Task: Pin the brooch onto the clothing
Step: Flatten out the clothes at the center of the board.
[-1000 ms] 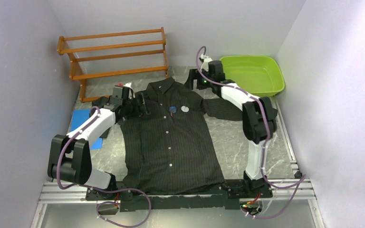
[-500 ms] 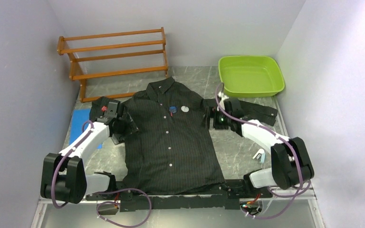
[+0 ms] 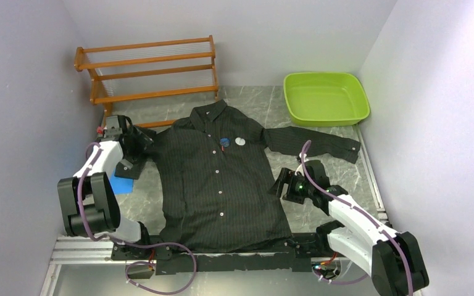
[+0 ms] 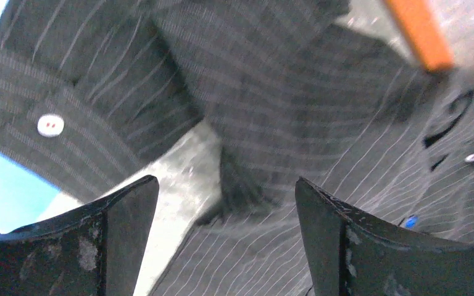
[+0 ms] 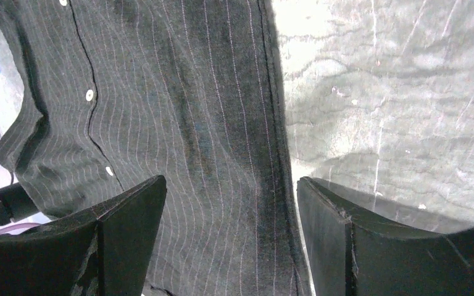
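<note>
Blue piece on chest (image 3: 224,143): small and round.
Sleeve (image 3: 131,168): partly hidden under my left arm (image 3: 102,159).

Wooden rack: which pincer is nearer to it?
Left. The left pincer is over the shirt near the foot of the wooden rack; the right pincer is at the shirt's opposite edge.

Shot from high behind arm bases, down over whole table (image 3: 358,176); from each wrist, close above shirt (image 3: 222,185): left at cuff (image 4: 31,105), right at side edge (image 5: 271,123), both within top view.
</note>
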Available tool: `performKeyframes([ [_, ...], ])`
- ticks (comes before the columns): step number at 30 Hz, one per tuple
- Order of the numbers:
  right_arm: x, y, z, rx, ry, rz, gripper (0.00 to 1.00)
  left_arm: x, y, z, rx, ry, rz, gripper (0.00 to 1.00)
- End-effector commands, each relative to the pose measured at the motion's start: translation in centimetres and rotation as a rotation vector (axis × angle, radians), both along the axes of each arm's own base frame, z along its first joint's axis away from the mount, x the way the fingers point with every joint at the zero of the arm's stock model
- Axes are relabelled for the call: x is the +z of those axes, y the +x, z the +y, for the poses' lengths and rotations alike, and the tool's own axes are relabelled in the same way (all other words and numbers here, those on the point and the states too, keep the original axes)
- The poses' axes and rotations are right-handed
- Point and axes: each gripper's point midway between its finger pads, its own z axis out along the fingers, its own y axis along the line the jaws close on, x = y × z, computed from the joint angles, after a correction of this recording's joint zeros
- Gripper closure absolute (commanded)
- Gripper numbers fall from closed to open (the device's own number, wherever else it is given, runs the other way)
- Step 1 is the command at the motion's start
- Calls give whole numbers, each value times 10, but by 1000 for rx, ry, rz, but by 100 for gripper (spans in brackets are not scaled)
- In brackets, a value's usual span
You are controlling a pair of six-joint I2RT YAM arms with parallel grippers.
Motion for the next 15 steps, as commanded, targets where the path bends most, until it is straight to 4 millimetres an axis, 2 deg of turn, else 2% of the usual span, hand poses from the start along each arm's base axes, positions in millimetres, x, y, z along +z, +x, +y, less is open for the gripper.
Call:
performKeyframes([
  [1,2,-5,5,-23,55,15,19,21,49,14,33,-51,-152,15],
  [3,1,-8,5,-13,56,19,20,19,60,25,54,-62,-162,16],
  [7,0,-9,4,-5,54,12,19,2,71,49,107,-77,-115,20],
  [11,4,-6,6,9,51,-5,19,-12,81,63,123,-141,-115,29],
  [12,4,-6,5,11,47,-3,19,-14,86,66,120,-149,-135,33],
  [15,4,-6,5,15,40,-2,20,-10,92,72,111,-174,-194,56],
])
